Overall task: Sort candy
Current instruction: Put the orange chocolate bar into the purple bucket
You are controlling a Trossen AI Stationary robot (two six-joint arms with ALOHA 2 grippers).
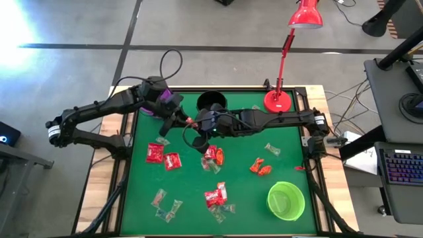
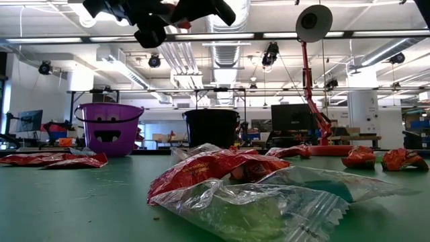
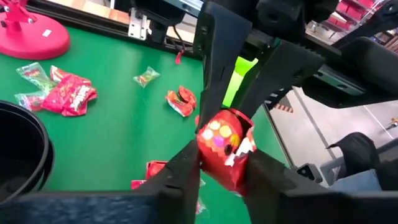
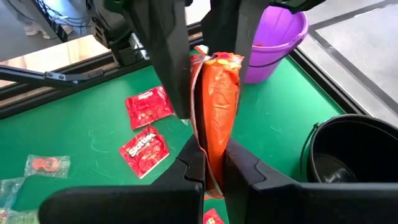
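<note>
- My right pincer (image 4: 214, 165) is pressed shut on a red-orange packet (image 4: 216, 118), holding it upright in the air above the table (image 1: 277, 168), between the purple bowl (image 1: 155, 106) and the black bowl (image 1: 211, 102).
- My left pincer (image 3: 221, 168) pinches the other end of the same packet, its fingers against the wrapper; both pincers meet over the table's far left part.
- I judge this a hand-over, and the risk is both grips pulling at once: the wrapper could tear or slip out and drop back among the rest.
- If the right lets go before the left has a firm hold, the packet falls, perhaps into the wrong bowl, since both sit near.
- The arms are crowded; a careless retreat could knock fingers together.
- More candy (image 1: 215, 196) lies scattered on the table, with the green bowl (image 1: 286, 201) near the front right.
</note>
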